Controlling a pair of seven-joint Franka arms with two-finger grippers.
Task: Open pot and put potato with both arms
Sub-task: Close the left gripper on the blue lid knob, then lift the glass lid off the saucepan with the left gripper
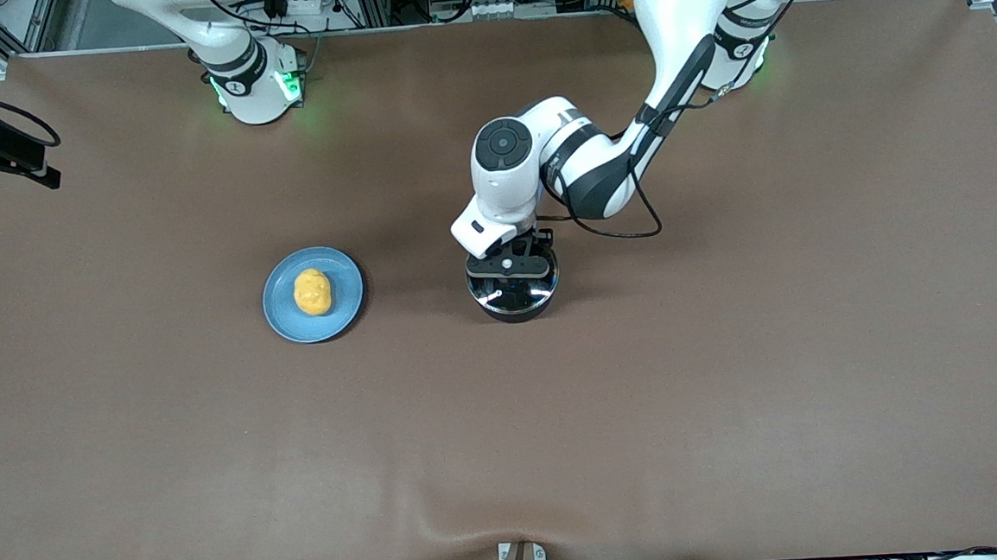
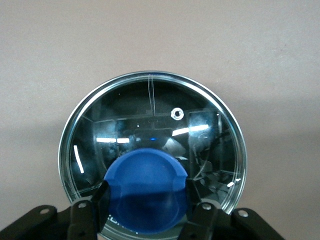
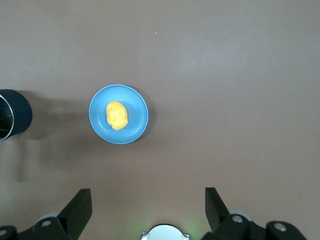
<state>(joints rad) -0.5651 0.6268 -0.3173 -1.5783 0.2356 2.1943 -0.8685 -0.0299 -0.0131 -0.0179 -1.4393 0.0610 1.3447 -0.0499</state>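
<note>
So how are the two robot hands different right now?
The left gripper is down at the pot, its fingers on either side of the lid's blue knob; the right gripper hangs high above the table, around nothing. The left's fingers are closed on the knob; the right's are spread wide. Both are black with two fingers.

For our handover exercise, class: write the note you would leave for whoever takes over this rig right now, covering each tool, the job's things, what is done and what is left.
Left tool: down over the pot, fingers on either side of the lid's blue knob; closed on it.
Right tool: open, waiting high above the table near its base.
Glass lid: on the pot.
Potato: on the blue plate, toward the right arm's end.
Done: left tool placed at the knob.
Left: lift the lid, pick the potato, drop it in the pot.
</note>
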